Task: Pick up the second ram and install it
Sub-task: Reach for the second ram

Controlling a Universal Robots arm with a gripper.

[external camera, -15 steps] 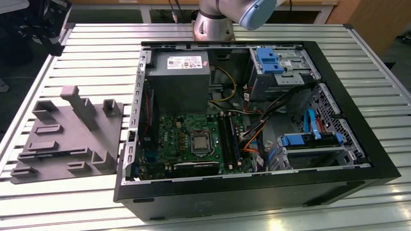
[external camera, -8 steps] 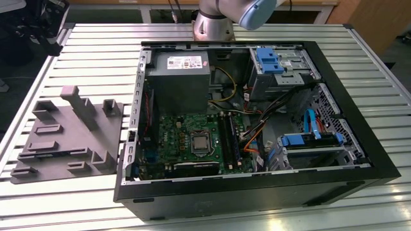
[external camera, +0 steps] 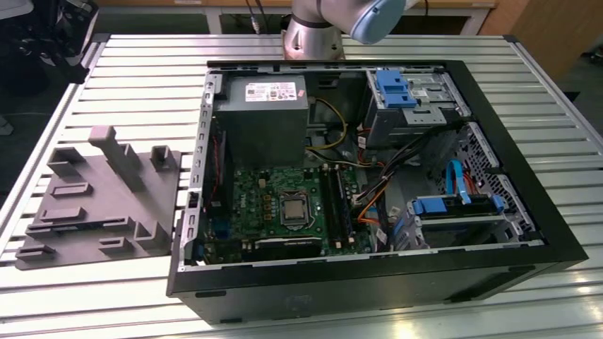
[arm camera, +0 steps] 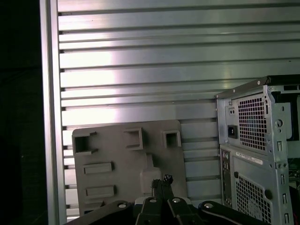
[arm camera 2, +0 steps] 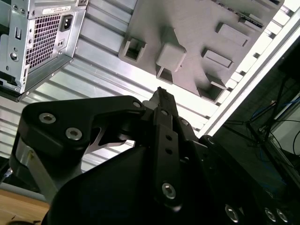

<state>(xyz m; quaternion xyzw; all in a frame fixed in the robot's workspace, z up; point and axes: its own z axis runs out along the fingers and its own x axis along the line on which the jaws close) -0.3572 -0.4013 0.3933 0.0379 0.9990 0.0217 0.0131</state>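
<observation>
Ram is where I start: the second ram (external camera: 341, 205), as far as I can judge, still stands in the long holder on the grey tray. In the exterior view I see long, thin, dark strips just beside the processor on the green motherboard, inside the open computer case, lying side by side and running along the board's edge. I cannot tell one stick from another, nor whether each is pressed fully home.

From the stick's place in the tray I take the pick-up as not yet done. The seating is still to come.

The grey tray (external camera: 104, 205) lies on the table (external camera: 141, 63), on the exterior view's left of the case and just beside it. Its raised blocks and pockets look bare in the first wrist view, but in the second a ram stick shows in a holder at the top edge.

My gripper (arm camera: 162, 182) hangs high above the tray, well apart from the case. Its fingers (arm camera 2: 161, 96) are pressed together with nothing between them. It touches nothing.
</observation>
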